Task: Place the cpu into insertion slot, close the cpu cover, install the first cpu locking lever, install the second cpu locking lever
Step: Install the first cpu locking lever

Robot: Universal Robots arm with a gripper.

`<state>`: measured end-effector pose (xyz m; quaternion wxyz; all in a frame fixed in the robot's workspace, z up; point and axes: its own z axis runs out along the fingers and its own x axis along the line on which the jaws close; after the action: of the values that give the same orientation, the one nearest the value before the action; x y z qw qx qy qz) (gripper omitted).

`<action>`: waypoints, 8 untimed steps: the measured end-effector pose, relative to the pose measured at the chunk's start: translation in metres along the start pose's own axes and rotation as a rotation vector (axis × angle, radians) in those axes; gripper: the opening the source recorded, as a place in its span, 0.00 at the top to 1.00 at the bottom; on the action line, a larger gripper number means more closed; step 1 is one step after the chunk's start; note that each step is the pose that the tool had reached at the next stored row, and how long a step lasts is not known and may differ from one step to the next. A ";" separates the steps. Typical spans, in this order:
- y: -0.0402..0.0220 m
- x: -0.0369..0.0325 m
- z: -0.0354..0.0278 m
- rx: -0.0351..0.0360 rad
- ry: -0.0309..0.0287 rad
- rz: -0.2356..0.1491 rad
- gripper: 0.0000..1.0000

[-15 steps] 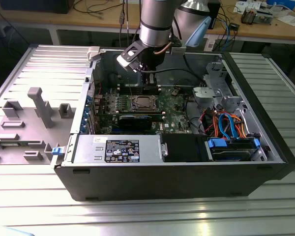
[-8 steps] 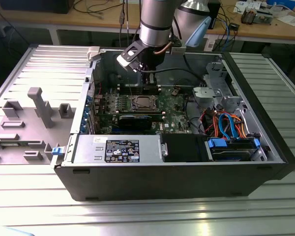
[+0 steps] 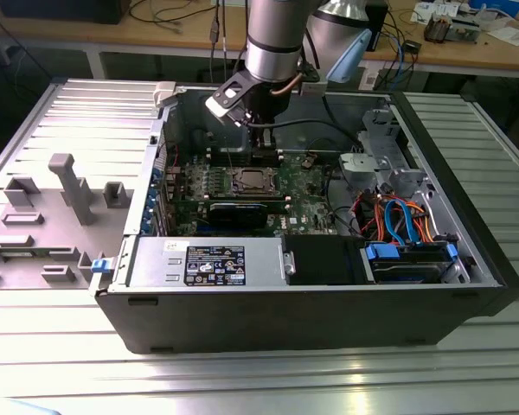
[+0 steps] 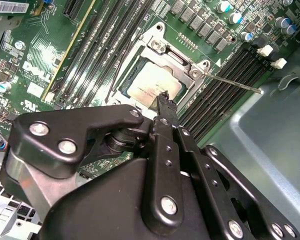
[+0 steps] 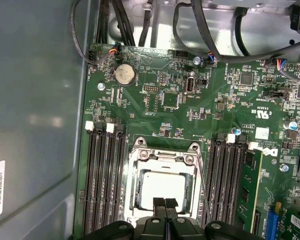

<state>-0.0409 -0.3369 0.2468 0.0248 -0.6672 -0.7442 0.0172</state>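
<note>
The open computer case (image 3: 311,322) lies on its side on the ribbed metal tabletop (image 3: 242,385). On its floor is the green motherboard (image 5: 210,107). Along the near wall in the exterior view sit a silver power supply box (image 3: 208,262) and a drive bay with blue latches (image 3: 411,259), and a tangle of orange and blue cables (image 3: 398,216) lies behind the bay. A long black card (image 3: 242,212) stands in the board just in front of the socket. The cpu (image 5: 165,184) sits in the insertion slot (image 5: 135,191), silvery top up. The cpu cover (image 5: 165,155) lies flat over it, framing it through its square cut-out. Rows of black memory slots (image 5: 105,175) flank the socket on both sides. In the second wrist view a thin metal lever (image 4: 235,83) sticks out from the socket's corner over one of these rows. The gripper (image 5: 165,204) hangs over the edge of the cover. Its fingers (image 5: 159,204) are pressed together with nothing between them, their tip above the cpu's rim. A coin battery (image 5: 124,74) and black wires (image 5: 205,35) lie farther off on the board. A grey moulded panel (image 3: 60,194) lies outside the case on the exterior view's left.
</note>
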 end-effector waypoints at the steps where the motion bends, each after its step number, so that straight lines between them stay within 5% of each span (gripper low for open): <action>1: 0.0000 0.0000 0.0000 0.0000 -0.0001 -0.002 0.89; 8: 0.0000 0.0000 0.0000 0.0001 -0.0006 -0.012 0.89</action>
<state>-0.0409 -0.3369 0.2467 0.0247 -0.6626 -0.7484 0.0172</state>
